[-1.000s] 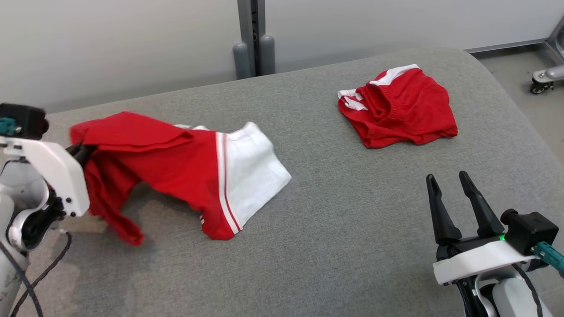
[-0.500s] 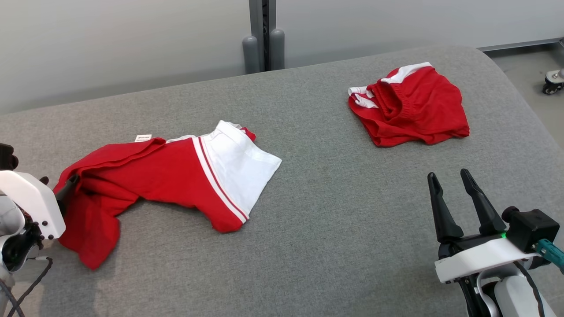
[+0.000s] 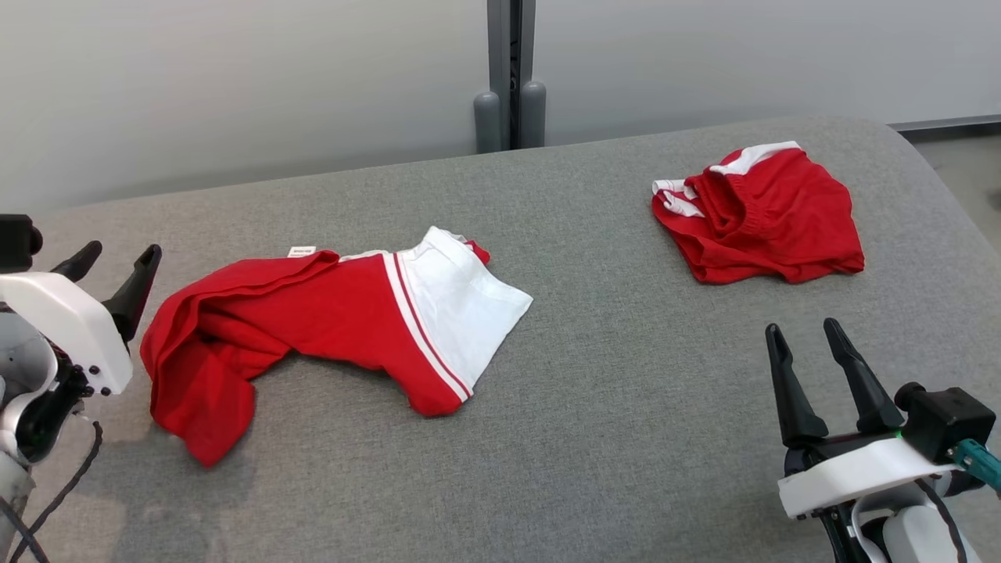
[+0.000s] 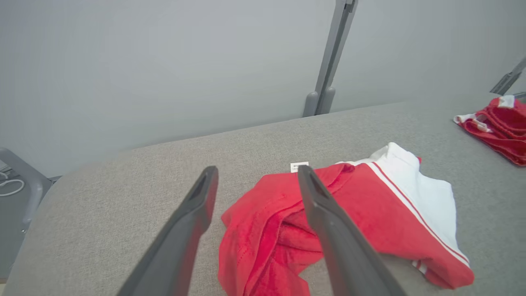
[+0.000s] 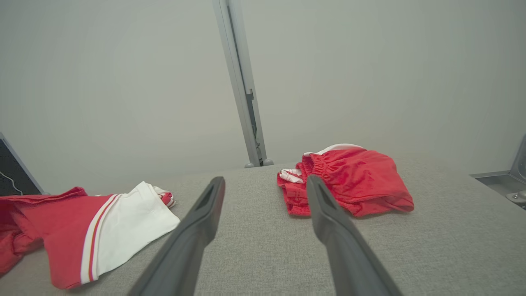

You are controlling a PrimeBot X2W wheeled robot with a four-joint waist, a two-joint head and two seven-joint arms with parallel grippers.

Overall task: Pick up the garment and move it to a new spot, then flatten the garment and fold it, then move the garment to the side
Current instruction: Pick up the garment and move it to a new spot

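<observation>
Red and white garment (image 3: 328,320) loose and rumpled on the left half of the grey padded table (image 3: 610,407), neither flat nor folded. Red end bunched and creased toward the left edge. White end, with thin red stripes along its border, toward the middle. Small white tag at the far edge. Held by nothing.

Left gripper (image 3: 121,254) at the left edge of the head view, just beside the bunched red end. Jaws wide apart, nothing between them. Two dark fingers angled up and away from the white wrist housing toward the far side of the table, black cable trailing below the forearm. In the left wrist view, fingers spread, looking down on the table, one finger crossing the red cloth in the picture; contact with the cloth impossible to tell.

Right gripper (image 3: 803,332) at the lower right, well apart from the garment, over bare table. Jaws apart here too, and empty. Fingers pointing up the head view with a slight lean to the left, white housing and a black block with a green light behind them. In the right wrist view, fingers low over the table, aimed toward the far edge.

Red shorts (image 3: 766,227) in a heap at the far right of the table, well apart from both grippers. Grey post (image 3: 510,70) against the pale wall behind.
</observation>
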